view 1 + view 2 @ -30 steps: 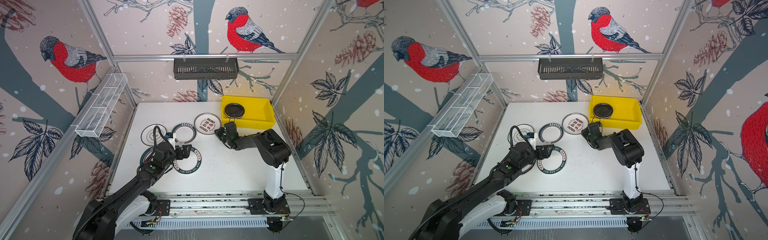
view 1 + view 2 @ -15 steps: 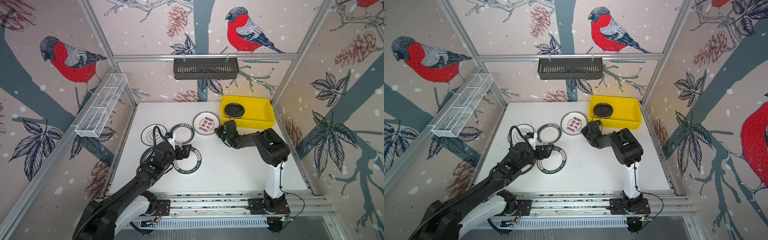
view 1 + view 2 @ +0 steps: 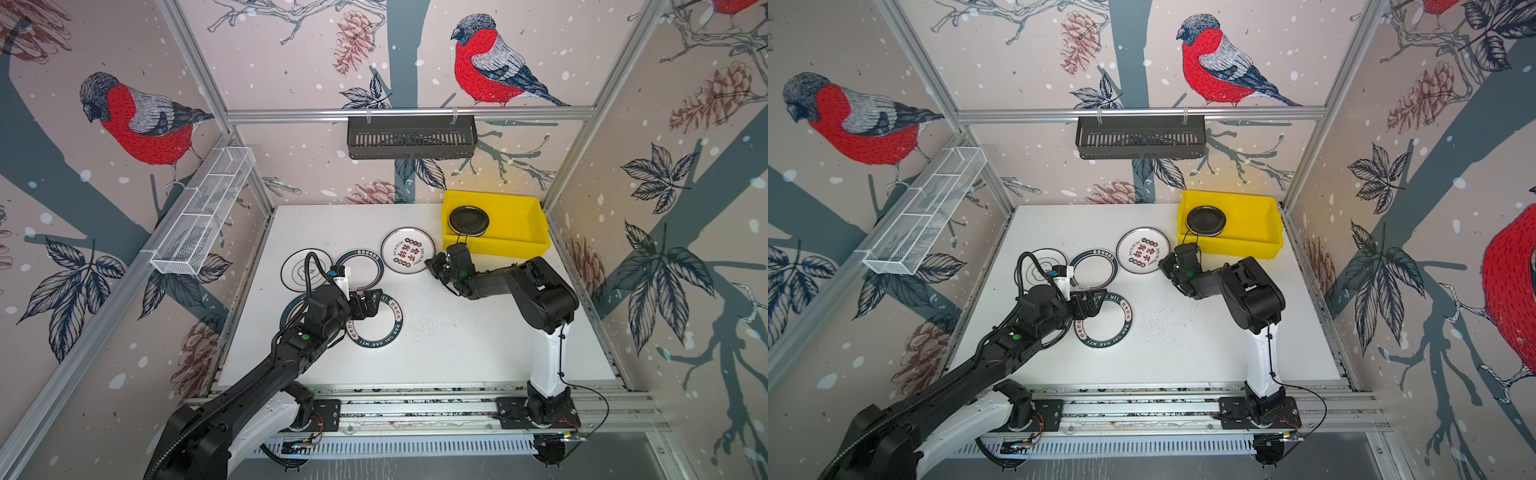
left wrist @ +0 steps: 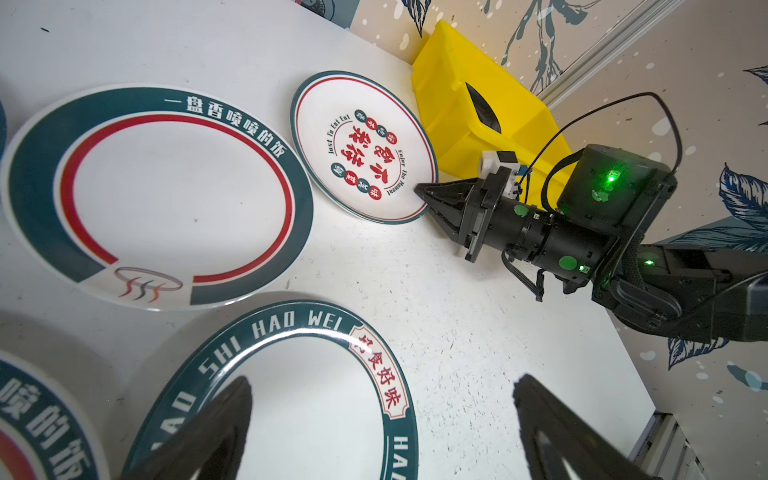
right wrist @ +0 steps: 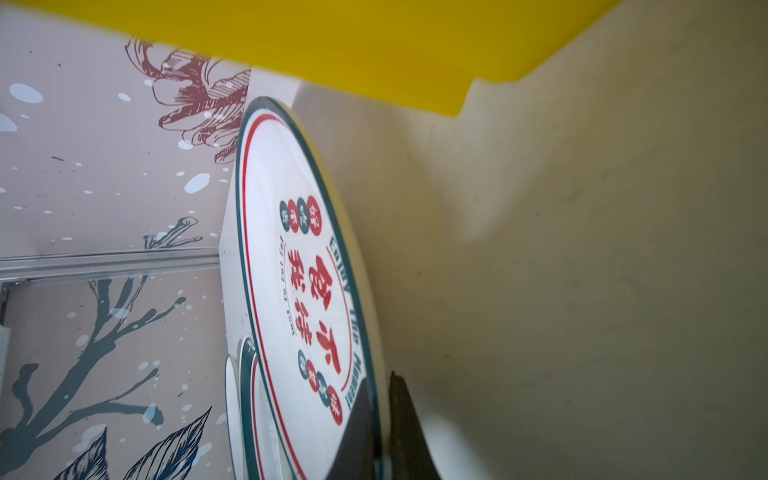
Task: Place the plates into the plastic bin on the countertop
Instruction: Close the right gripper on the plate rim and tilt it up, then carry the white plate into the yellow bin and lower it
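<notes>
Plates (image 3: 360,268) lie spread across the centre-left of a white countertop (image 3: 457,332), and one black plate (image 3: 468,219) sits in the left half of the yellow bin (image 3: 519,246) at upper right. The right gripper (image 3: 432,262) is clamped shut on the rim of a red-lettered plate (image 3: 408,251) just left of the bin; whether that plate is clear of the surface cannot be told. The left gripper (image 3: 372,301) hangs fully open and empty over a green-rimmed plate (image 3: 374,322) at lower centre. The pinch takes only a thin edge, so the plate could swing or slip out on the lift. Its far rim could also catch the bin's near wall, which stands close. Set down on the black plate, it might slide. The countertop is matte and faintly speckled, edged by aluminium rails (image 3: 415,409). Bullfinch-and-pinecone wallpaper (image 3: 486,62) covers the walls, with a black basket (image 3: 411,137) on the back rail and a wire tray (image 3: 203,216) at left.
</notes>
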### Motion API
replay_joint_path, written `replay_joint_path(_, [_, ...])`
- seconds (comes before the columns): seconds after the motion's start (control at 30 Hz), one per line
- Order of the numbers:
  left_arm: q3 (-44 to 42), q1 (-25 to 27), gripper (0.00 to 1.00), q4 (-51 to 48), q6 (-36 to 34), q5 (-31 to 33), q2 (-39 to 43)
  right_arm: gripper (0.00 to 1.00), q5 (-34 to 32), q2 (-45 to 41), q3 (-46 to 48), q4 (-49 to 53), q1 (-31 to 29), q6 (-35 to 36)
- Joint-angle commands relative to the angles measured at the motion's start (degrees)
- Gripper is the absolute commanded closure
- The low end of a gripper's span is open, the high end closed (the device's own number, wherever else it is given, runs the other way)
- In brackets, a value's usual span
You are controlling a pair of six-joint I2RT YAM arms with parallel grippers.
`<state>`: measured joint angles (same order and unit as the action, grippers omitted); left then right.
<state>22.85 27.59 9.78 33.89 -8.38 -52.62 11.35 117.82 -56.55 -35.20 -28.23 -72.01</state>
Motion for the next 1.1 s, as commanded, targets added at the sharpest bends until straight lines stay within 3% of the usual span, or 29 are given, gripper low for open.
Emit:
replay_joint_path(0.0, [-0.1,-0.1,0.03,0.3,-0.6,0.8,0.2,0.97,4.2,-0.7,0.0,-5.5,-1.1,-2.1])
replay_joint_path(0.2, [-0.2,-0.2,0.03,0.1,-0.6,0.6,0.7,0.98,1.5,-5.8,2.6,-6.2,-2.5,-1.1])
replay_joint_path(0.53, [-1.5,-0.2,0.03,1.5,0.3,0.3,3.2,0.98,-7.1,-16.8,3.2,4.4,-3.6,6.2])
replay_joint_path(0.77, [-3.9,-0.1,0.03,5.4,1.0,-0.9,5.0,0.98,-13.0,-26.7,3.3,13.8,0.7,14.0])
replay_joint_path(0.87, [-5.5,-0.1,0.03,10.0,2.2,-2.1,5.9,0.98,-19.1,-30.8,3.6,18.6,2.9,16.9])
replay_joint_path(1.07, [-4.0,-0.1,0.03,11.5,1.9,-3.6,3.3,0.99,-17.2,-35.3,5.2,19.1,12.9,19.8])
